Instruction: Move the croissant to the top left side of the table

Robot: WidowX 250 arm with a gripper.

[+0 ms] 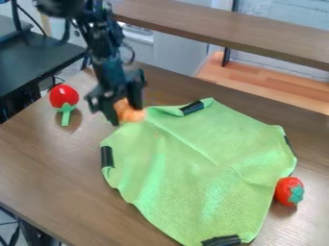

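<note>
The black gripper [124, 114] hangs over the upper left part of the table, at the upper left edge of the green cloth. Between its two fingers is the orange croissant [132, 114], held with part of it covered by the fingers. Whether the croissant touches the cloth or table below, I cannot tell. The brown wooden table [51, 170] runs beneath everything.
A green cloth [199, 163] with black clips or bands at its edges is spread over the table's middle. Left of the gripper lies a red toy with a green stem [63, 97]. A red strawberry-like toy [289, 191] sits by the cloth's right edge.
</note>
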